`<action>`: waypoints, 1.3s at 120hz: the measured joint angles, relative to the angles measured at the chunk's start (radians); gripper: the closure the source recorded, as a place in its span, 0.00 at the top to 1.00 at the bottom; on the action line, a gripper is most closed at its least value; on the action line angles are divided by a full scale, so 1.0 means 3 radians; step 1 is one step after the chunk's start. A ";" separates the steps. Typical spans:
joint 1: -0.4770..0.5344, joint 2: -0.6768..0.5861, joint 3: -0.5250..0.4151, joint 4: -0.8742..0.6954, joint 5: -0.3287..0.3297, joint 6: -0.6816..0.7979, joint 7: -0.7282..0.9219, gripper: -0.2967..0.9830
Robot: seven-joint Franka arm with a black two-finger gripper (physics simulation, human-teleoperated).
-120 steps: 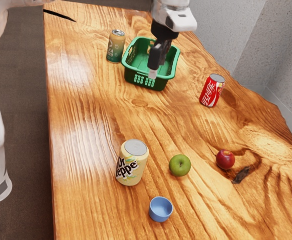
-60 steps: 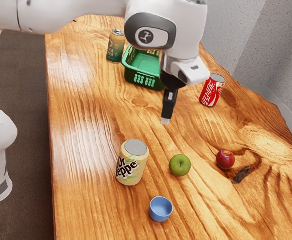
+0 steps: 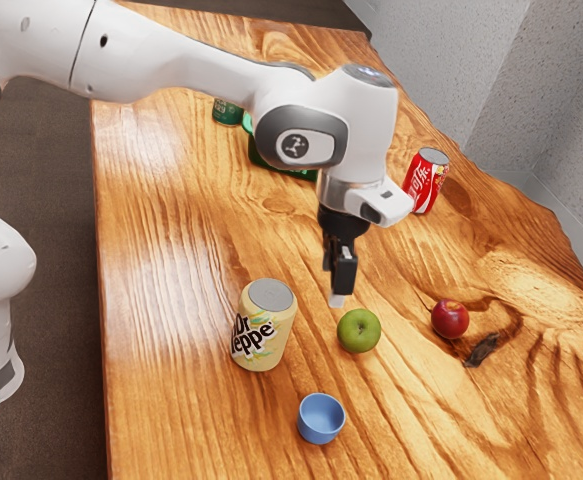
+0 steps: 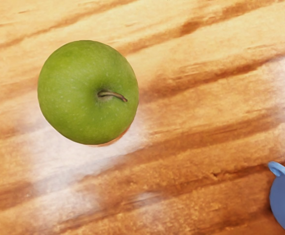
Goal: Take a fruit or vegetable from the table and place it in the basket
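Close by the green apple [image 3: 359, 331], the claw [image 3: 338, 298] hangs pointing down.

The white, rounded arm [image 3: 181, 60] hides most of the green plastic basket [image 3: 261, 160] and the upper part of the green cylindrical can [image 3: 228, 112] – and its hand end covers a sliver of the red metal can [image 3: 428, 180]. The wrist view's edge cuts off part of the round blue cup [image 4: 283, 198] – and in the exterior view a small dark shape [image 3: 482, 350] is too small to tell.
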 joint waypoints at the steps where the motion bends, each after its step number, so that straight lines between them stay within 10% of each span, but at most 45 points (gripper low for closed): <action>1: -0.0001 0.0007 0.0000 -0.0008 0.0000 0.0015 -0.0005 0.75; 156: -0.0177 0.0912 0.0022 -0.0119 0.0570 0.0889 -0.0374 0.75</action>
